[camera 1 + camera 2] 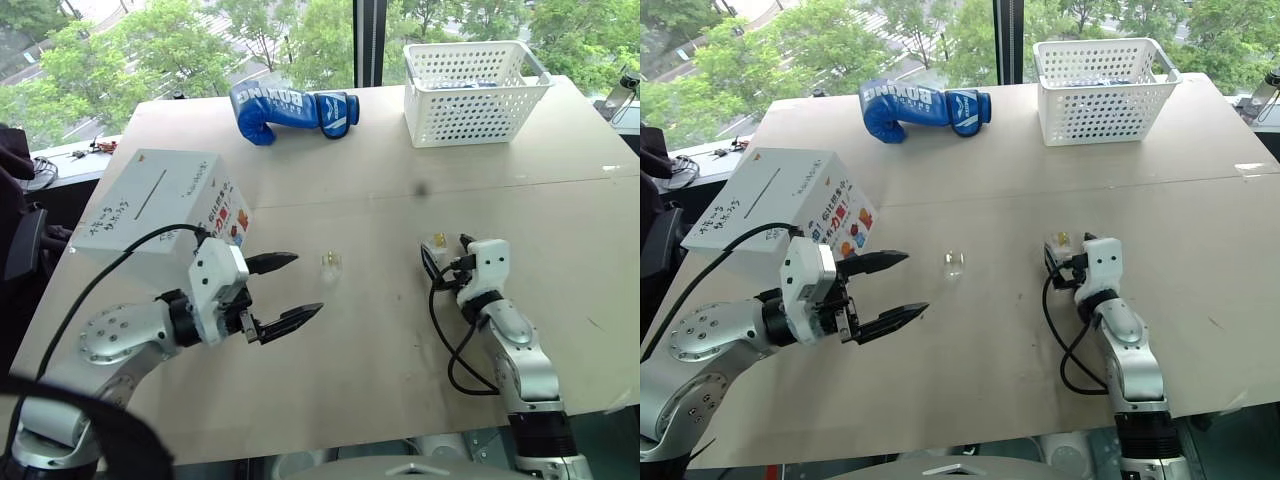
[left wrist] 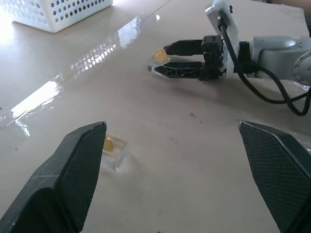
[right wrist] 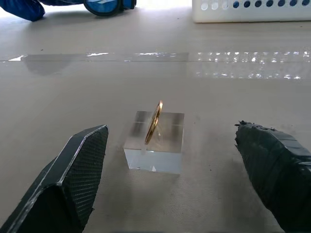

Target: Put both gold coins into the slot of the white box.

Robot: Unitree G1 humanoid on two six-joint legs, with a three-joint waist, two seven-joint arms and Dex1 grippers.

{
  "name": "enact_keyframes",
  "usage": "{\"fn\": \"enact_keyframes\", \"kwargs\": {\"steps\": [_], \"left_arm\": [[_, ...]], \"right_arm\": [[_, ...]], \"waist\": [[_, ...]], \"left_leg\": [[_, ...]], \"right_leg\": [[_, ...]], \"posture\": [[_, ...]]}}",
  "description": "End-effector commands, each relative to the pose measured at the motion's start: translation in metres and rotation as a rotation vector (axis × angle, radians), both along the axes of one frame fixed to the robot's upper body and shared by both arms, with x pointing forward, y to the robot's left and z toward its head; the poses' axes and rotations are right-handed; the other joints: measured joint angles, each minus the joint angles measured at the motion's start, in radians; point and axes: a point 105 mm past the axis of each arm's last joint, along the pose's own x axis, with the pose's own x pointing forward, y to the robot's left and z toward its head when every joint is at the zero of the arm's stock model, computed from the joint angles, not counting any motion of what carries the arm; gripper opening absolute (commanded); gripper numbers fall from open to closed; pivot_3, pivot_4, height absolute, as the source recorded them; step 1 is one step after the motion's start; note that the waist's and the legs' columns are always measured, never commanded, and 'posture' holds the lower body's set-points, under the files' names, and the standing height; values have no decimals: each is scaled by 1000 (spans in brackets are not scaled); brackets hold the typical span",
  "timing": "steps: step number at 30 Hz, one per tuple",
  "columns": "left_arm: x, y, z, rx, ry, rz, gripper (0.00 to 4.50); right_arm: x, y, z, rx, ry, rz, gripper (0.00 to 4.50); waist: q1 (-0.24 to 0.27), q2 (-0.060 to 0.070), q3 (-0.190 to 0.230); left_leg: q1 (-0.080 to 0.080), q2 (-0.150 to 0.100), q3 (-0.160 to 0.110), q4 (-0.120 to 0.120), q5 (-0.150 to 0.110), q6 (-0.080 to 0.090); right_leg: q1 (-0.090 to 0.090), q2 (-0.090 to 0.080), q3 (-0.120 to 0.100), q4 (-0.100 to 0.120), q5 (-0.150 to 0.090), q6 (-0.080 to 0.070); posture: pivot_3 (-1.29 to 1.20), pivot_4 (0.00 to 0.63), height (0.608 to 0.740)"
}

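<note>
Approach step: right gripper (image 3: 170,184) jaws released, straddling coin (image 3: 153,122) upright in clear holder (image 3: 155,148). Left gripper (image 1: 290,290) jaws released, empty. Next: pinch coin edge squarely.

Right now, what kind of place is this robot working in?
Probably an upper-floor office or lab: the table stands against a big window overlooking treetops and a street. A desk with cables sits beside it, and test props like a boxing glove and basket lie about.

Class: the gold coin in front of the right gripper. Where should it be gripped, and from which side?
Grip the gold coin by its two flat faces, above the clear holder. It stands on edge, edge-on between the open right gripper fingers, so probably continue straight forward, level.
</note>
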Motion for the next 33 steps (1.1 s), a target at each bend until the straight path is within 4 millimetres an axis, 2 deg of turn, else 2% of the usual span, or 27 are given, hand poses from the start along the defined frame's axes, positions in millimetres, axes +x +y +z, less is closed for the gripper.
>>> {"fn": "enact_keyframes", "kwargs": {"steps": [1,13,16,17,18,24,31,33], "left_arm": [[-3,-1,8,19,-33,-6,4439],[-1,-4,8,11,-43,23,4439],[-1,-3,8,5,-44,29,4500],[-1,-3,8,5,-45,30,4500],[-1,-3,8,5,-45,31,4500],[0,-2,5,3,-43,37,4500],[2,0,6,-15,-45,47,4500],[3,1,6,-75,-17,74,4500]], "right_arm": [[1,9,16,-28,-101,17,4500],[1,15,17,-74,-144,41,4500],[1,16,19,-84,-163,47,3742],[0,16,20,-84,-168,49,3239],[0,16,21,-76,-169,46,3013],[-1,18,20,-64,-160,57,30],[-2,16,23,-48,-165,55,30],[-4,19,35,83,-170,128,30]], "waist": [[0,0,0],[1,0,0],[1,0,0],[1,0,0],[1,0,0],[1,0,0],[1,0,0],[1,0,0]], "left_leg": [[0,0,0,0,0,0],[0,0,0,0,0,0],[0,0,0,0,0,0],[0,0,0,0,0,0],[0,0,0,0,0,0],[0,0,0,0,0,0],[0,0,0,0,0,0],[0,0,0,0,0,0]], "right_leg": [[0,0,0,0,0,0],[0,0,0,0,0,0],[0,0,0,0,0,0],[0,0,0,0,0,0],[0,0,0,0,0,0],[0,0,0,0,0,0],[0,0,0,0,0,0],[0,0,0,0,0,0]], "posture": [[0,150,721],[0,150,721],[0,150,721],[0,150,721],[0,150,721],[0,150,721],[0,150,721],[0,150,721]]}}
